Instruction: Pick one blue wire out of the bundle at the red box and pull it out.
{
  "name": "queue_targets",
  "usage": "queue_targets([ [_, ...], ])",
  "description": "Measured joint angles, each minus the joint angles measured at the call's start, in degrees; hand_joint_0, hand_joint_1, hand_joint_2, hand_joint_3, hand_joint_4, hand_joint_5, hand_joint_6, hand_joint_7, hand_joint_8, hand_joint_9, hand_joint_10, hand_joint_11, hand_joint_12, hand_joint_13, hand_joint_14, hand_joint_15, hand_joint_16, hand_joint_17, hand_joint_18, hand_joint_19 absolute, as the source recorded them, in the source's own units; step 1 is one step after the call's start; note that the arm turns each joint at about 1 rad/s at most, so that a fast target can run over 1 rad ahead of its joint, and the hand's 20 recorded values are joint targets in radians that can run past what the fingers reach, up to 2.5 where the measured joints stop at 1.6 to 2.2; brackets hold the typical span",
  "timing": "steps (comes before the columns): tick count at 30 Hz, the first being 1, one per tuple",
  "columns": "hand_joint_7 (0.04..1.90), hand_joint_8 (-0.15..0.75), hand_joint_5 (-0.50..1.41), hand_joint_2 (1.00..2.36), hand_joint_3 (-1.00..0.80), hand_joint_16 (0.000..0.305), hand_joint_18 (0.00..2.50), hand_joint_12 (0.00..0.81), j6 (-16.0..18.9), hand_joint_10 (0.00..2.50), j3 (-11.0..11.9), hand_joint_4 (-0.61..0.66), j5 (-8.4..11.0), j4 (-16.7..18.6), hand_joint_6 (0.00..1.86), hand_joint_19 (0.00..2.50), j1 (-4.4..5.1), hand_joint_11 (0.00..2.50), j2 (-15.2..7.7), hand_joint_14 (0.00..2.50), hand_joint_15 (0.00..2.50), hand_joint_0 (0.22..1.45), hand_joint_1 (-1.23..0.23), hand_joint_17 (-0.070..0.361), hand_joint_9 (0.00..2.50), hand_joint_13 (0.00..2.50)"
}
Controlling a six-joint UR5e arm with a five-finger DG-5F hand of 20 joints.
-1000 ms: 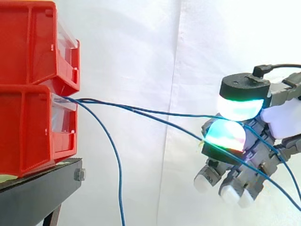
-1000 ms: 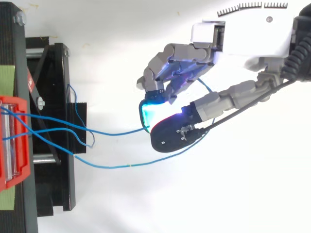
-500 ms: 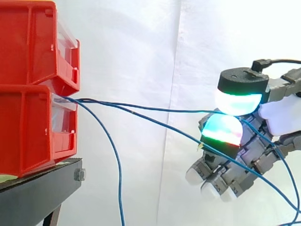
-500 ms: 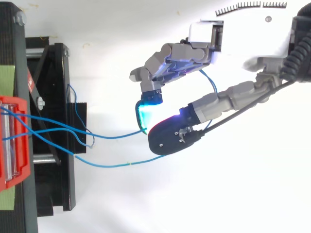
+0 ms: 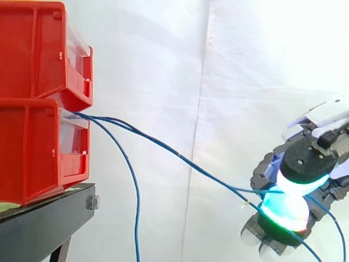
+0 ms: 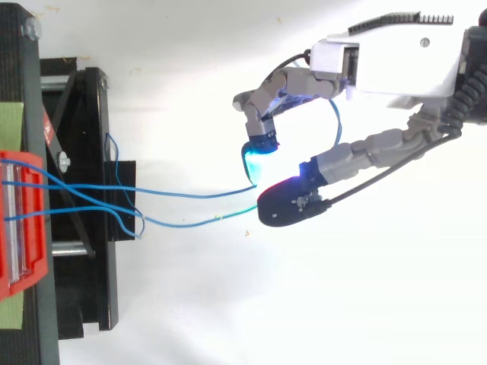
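Note:
Several blue wires come out between the two stacked red bins (image 5: 38, 147) at the left. Two of them (image 5: 180, 158) slope down to the right to my hand (image 5: 306, 162), which is low at the right of the side view. From above, my hand (image 6: 358, 148) is to the right of the bins, and the thumb and one glowing finger pad (image 6: 257, 158) pinch a blue wire (image 6: 190, 195). A second wire (image 6: 198, 222) runs just under the thumb's tip. A third wire (image 5: 133, 202) hangs down from the bins, free of the hand.
The bins rest on a black stand (image 5: 49, 218) at the left, with a white curtain (image 5: 218, 65) behind. In the top view the red bin edge (image 6: 30, 220) is at the far left over the stand (image 6: 84, 251). A loop of blue wire (image 6: 336, 125) shows behind the fingers.
My hand has moved down and farther from the bins, still pinching the wire. The two wires now slope lower toward it, and the other fingers have moved down with it.

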Motion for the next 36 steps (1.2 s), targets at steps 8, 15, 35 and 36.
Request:
queue_targets([
  [8, 1.12, 0.291, -0.14, 1.01, -0.25, 0.073, 0.45, 0.412, -3.6, 0.00, 0.0, 0.11, 0.00, 1.0, 0.91, 0.00, -0.15, 0.00, 0.0, 0.00, 0.06, 0.63, -0.79, 0.165, 0.30, 0.45],
  [15, 1.12, 0.295, -0.14, 1.01, -0.25, 0.070, 0.47, 0.411, -3.8, 0.00, 0.0, 0.11, -0.02, 4.2, 0.91, 0.00, -0.14, 0.00, 0.0, 0.00, 0.08, 0.63, -0.79, 0.159, 0.32, 0.47],
  [35, 1.11, 0.299, -0.14, 1.01, -0.25, 0.068, 0.47, 0.411, -3.7, 0.00, 0.0, 0.12, 0.00, 7.9, 0.91, 0.00, -0.10, 0.00, 0.0, 0.00, 0.08, 0.63, -0.79, 0.152, 0.35, 0.48],
  [36, 1.11, 0.299, -0.14, 1.01, -0.25, 0.067, 0.47, 0.413, -3.7, 0.00, 0.0, 0.12, 0.00, 7.9, 0.91, 0.00, -0.10, 0.00, 0.0, 0.00, 0.08, 0.63, -0.79, 0.151, 0.35, 0.48],
])
